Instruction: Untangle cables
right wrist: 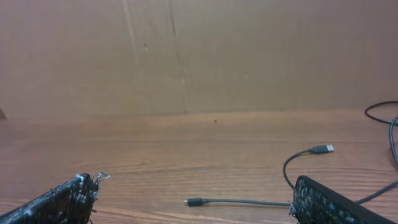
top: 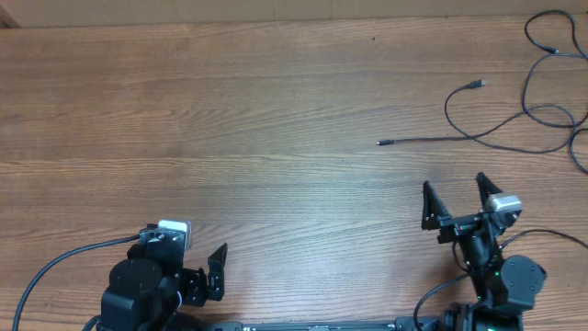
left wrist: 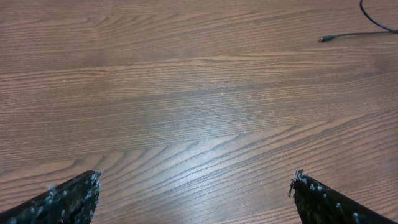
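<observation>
Cables [top: 514, 119] lie loose at far right of surface [top: 276, 110], nearest your right tool [top: 456, 197]; both tools gape apart, empty; left tool [top: 213, 273] well away, so reach with right.

Two black, matte robot arms: the left black two-finger gripper [top: 213, 273] and right black two-finger gripper [top: 457, 198] each carry a small silver-white wrist camera block. Thick black wires trail from the bases; the finger pads [left wrist: 68, 200] look scuffed, speckled white.
</observation>
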`<state>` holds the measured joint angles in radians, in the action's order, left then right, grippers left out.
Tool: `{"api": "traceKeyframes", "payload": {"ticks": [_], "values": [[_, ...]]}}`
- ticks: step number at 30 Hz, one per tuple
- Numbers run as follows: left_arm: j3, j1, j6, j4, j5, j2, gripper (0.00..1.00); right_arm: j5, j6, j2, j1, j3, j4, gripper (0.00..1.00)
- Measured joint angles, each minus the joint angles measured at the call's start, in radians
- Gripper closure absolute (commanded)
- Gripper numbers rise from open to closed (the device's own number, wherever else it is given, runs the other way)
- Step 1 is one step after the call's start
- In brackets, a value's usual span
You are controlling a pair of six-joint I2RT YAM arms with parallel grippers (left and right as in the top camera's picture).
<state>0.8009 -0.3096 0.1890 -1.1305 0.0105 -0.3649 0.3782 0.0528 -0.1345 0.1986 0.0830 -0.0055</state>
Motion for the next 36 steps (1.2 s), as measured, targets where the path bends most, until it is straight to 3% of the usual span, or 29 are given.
{"api": "traceKeyframes", "payload": {"ticks": [4, 36], "values": [[0.000, 0.000, 0.000, 0.000, 0.000, 0.000, 0.00, 0.005, 0.000, 0.002, 0.000, -0.065, -0.011, 0.00], [-0.001, 0.000, 0.000, 0.024, 0.001, 0.000, 0.00, 0.009, -0.001, 0.022, -0.075, -0.065, -0.051, 0.00]]}}
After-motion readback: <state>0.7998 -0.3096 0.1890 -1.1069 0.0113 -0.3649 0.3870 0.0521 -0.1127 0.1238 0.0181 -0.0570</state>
